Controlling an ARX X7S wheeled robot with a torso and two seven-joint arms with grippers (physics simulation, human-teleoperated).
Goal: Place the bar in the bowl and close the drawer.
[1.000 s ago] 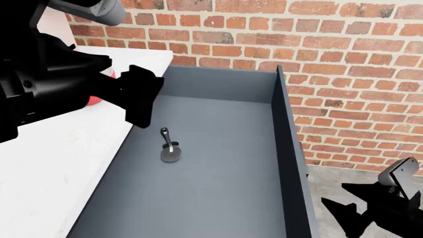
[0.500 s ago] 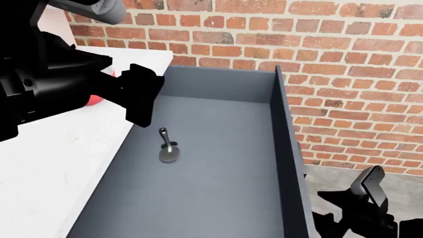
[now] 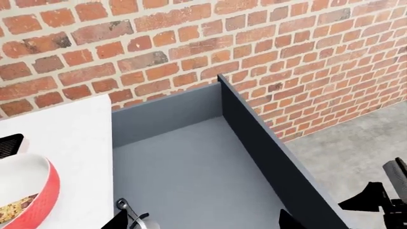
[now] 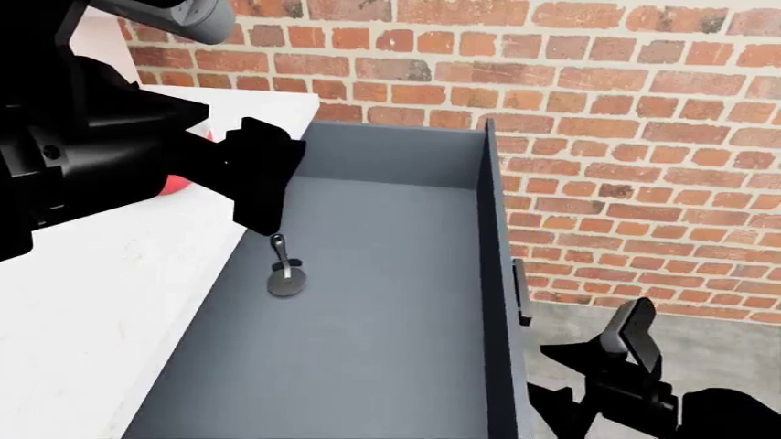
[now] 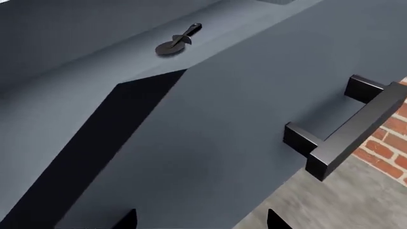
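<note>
The red bowl [image 3: 45, 200] stands on the white counter [image 3: 76, 143] beside the drawer, and the tan grainy bar [image 3: 13, 211] lies inside it. In the head view only a sliver of the bowl [image 4: 177, 186] shows behind my left arm, and the bar is hidden. My left gripper [image 3: 202, 224] hangs open over the drawer's [image 4: 366, 320] inner corner next to the bowl, holding nothing. My right gripper [image 5: 202, 222] is open, its fingertips close against the drawer's front face [image 5: 210, 143], to one side of the black bar handle [image 5: 346, 129]. The drawer stands partly open.
A silver round-headed utensil [image 4: 288, 274] with a dark handle lies on the drawer floor. A brick wall [image 4: 635, 137] runs behind the counter and drawer. Grey concrete floor [image 4: 720, 357] lies under my right arm [image 4: 635, 384].
My right gripper has come up from the lower right to the drawer front. The front has shifted left toward the counter, and the utensil has moved with the drawer. The left arm is still.
</note>
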